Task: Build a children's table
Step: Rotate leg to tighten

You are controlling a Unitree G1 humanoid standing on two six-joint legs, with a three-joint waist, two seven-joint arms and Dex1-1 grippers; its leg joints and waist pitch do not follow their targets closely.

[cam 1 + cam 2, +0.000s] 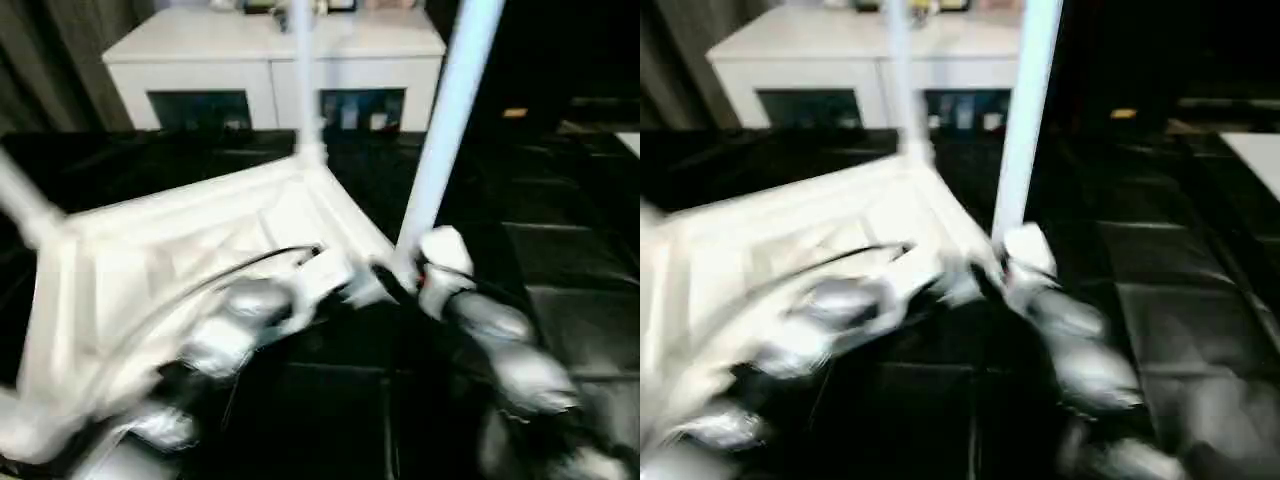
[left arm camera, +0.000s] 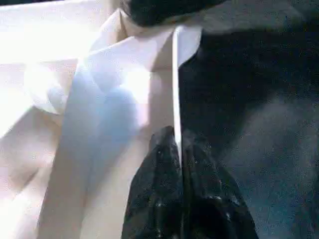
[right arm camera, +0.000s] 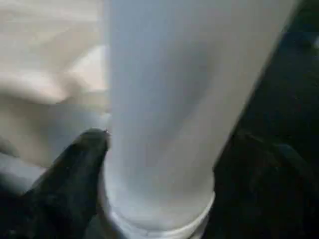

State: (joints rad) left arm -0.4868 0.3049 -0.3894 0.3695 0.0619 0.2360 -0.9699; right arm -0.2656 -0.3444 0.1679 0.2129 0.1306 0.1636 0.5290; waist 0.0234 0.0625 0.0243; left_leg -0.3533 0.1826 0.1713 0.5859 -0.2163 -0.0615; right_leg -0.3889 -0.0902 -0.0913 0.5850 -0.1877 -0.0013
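Pinched shut on the thin rim of the white ribbed plastic tabletop [image 2: 124, 99], left gripper [image 2: 178, 144] should hold steady while the right gripper [image 3: 164, 164], jaws standing wide around the tapered white tube leg [image 3: 174, 99], keeps it upright in its corner socket.

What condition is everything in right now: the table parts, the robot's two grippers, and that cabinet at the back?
Tabletop: upside down, ribbed underside up, tilted.
Near leg: upright, its foot in the corner socket.
Far leg: standing at the far corner.
Left leg: sticking out at the left corner.
Left gripper: shut on the tabletop's thin rim.
Right gripper: open, fingers either side of the near leg's base.
Cabinet: closed.
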